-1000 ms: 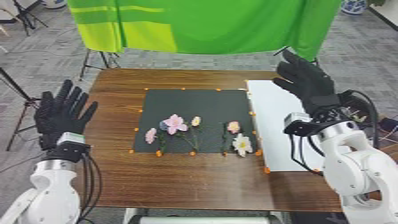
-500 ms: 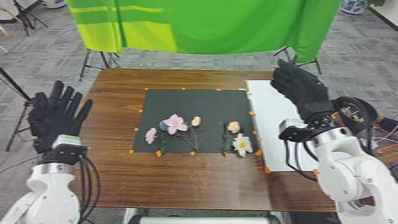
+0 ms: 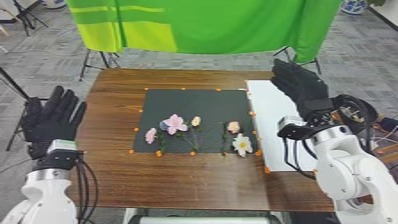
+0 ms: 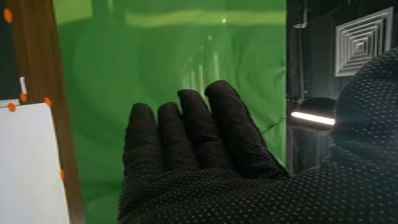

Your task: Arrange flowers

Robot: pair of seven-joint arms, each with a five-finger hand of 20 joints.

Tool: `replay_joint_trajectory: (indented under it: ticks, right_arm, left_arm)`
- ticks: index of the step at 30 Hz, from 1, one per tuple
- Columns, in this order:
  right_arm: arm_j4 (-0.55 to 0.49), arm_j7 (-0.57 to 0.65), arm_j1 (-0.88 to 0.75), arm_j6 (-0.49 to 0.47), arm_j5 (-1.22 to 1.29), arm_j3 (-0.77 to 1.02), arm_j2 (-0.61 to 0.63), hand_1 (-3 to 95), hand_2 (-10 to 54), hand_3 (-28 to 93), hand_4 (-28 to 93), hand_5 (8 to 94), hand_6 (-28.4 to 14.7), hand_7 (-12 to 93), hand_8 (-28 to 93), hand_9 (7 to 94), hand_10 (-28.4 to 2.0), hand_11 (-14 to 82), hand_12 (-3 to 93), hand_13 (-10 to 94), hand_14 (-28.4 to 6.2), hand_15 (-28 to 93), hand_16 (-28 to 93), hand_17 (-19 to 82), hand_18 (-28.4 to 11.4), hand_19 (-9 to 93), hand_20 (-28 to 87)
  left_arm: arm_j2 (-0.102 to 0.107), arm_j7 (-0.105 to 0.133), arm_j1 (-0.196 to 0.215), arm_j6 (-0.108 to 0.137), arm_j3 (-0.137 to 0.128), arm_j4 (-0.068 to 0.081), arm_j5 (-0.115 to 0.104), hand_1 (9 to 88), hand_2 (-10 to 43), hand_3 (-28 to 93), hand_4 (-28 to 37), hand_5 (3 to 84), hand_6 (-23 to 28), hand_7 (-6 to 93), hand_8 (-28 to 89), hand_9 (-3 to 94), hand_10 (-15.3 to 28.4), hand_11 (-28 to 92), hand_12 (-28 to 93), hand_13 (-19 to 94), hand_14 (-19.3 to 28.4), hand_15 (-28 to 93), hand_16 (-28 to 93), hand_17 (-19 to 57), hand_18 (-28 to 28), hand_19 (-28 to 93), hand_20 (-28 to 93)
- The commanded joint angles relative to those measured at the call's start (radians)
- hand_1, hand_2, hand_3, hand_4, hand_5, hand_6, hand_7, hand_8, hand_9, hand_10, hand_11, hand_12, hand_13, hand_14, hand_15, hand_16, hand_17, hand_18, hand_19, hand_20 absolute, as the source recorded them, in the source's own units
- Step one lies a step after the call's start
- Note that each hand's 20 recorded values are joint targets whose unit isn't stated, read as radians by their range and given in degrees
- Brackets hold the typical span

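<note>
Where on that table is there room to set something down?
The wooden table is bare between the dark mat and the table's near edge. The mat's far part, beyond the flowers, is bare too. Its near half is crowded with flowers, and the right hand blocks part of the white sheet.

Between two hands: at least five flowers, one table, one dark mat, one white sheet; beyond, one green cloth.
</note>
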Motion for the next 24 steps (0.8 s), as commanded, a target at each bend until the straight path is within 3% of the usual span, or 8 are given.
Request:
replay_joint_trajectory:
  ticks: [1, 4, 6, 10, 14, 18, 21, 24]
  right_arm:
    - [-0.012, -0.032, -0.021, 0.031, 0.016, 0.003, -0.007, 9.3, -0.4, 83, -27, 42.5, -10.7, 6, -11, 38.4, -14.9, 3.5, 7.2, 26, -8.2, 4, 8, 20, -5.8, 4, 16]
    - [-0.015, -0.049, -0.027, 0.048, 0.055, -0.005, -0.006, 10.0, -0.5, 83, -28, 46.1, -10.3, 7, -12, 41.6, -14.8, 4.1, 7.3, 29, -8.7, 6, 7, 21, -6.3, 4, 18]
    - [-0.021, -0.053, -0.037, 0.042, 0.034, -0.002, -0.009, 10.6, 0.1, 84, -28, 48.7, -10.1, 7, -12, 44.1, -14.6, 4.7, 7.3, 31, -9.4, 8, 6, 22, -7.0, 4, 19]
    - [-0.037, -0.032, -0.066, 0.032, 0.045, 0.025, -0.016, 11.1, 0.4, 84, -28, 51.4, -9.3, 8, -12, 47.5, -14.4, 5.6, 7.4, 34, -10.2, 10, 6, 22, -8.2, 5, 20]
    - [-0.035, -0.037, -0.054, 0.004, 0.044, 0.031, -0.008, 11.3, 0.6, 84, -28, 52.9, -8.6, 9, -12, 48.9, -14.3, 5.8, 7.8, 37, -11.0, 12, 6, 22, -9.6, 6, 21]
    - [-0.037, -0.026, -0.059, -0.012, 0.047, 0.032, -0.011, 11.5, 1.0, 83, -28, 53.0, -8.1, 9, -12, 49.1, -14.5, 5.9, 8.4, 37, -11.0, 13, 7, 21, -10.5, 7, 21]
    - [-0.045, -0.01, -0.063, 0.034, 0.005, 0.023, -0.013, 14.4, 3.0, 84, -28, 53.0, -7.3, 9, -12, 48.8, -14.7, 5.6, 8.5, 32, -9.6, 11, 6, 19, -10.1, 6, 21]
    - [-0.052, -0.003, -0.081, 0.037, 0.033, 0.034, -0.016, 17.2, 3.8, 85, -28, 57.0, -5.7, 12, -12, 47.4, -14.3, 5.3, 8.5, 28, -8.8, 9, 5, 18, -10.0, 5, 19]
  left_arm:
    - [-0.004, 0.081, 0.025, 0.079, 0.011, -0.022, -0.067, 23.5, 15.0, 70, -28.3, 38.6, 14.6, 1.9, -8, 26.0, 15.3, 15, 1, 12, 10.1, 19, -16, -2.6, 7.0, 26, 6]
    - [-0.017, 0.074, 0.049, 0.049, 0.0, -0.027, -0.079, 24.4, 14.8, 70, -28.3, 42.3, 12.9, 5.4, -7, 30.7, 16.0, 18, 5, 19, 13.0, 22, -11, -3.2, 8.7, 28, 6]
    - [-0.016, 0.075, 0.067, 0.068, -0.015, -0.034, -0.07, 24.6, 14.9, 70, -28.3, 42.9, 13.0, 6.1, -7, 33.0, 16.0, 19, 7, 22, 13.9, 24, -9, -3.1, 9.5, 29, 6]
    - [-0.021, 0.083, 0.068, 0.07, -0.018, -0.034, -0.098, 24.6, 14.9, 70, -28.3, 43.2, 13.0, 6.1, -7, 33.7, 16.0, 19, 8, 24, 14.4, 27, -9, -3.7, 11.2, 31, 7]
    - [-0.002, 0.092, 0.059, 0.055, -0.021, -0.031, -0.079, 24.8, 15.0, 70, -28.3, 43.1, 12.4, 6.9, -7, 34.5, 15.5, 20, 9, 27, 16.0, 31, -8, -4.2, 12.3, 32, 8]
    - [-0.008, 0.083, 0.062, 0.059, -0.02, -0.032, -0.087, 24.8, 15.1, 70, -28.3, 43.6, 11.7, 8.2, -7, 35.7, 15.2, 20, 9, 28, 15.9, 31, -8, -4.3, 12.8, 32, 8]
    - [-0.006, 0.072, 0.074, 0.045, -0.03, -0.036, -0.07, 24.8, 15.1, 70, -28.3, 43.9, 11.3, 9.3, -7, 36.1, 15.3, 20, 9, 28, 15.8, 31, -8, -4.3, 12.9, 33, 8]
    - [-0.009, 0.08, 0.086, 0.03, -0.042, -0.035, -0.048, 24.9, 15.3, 70, -28.3, 51.8, 11.2, 20.5, -7, 37.0, 15.5, 20, 9, 28, 15.7, 30, -8, -4.1, 12.8, 32, 8]
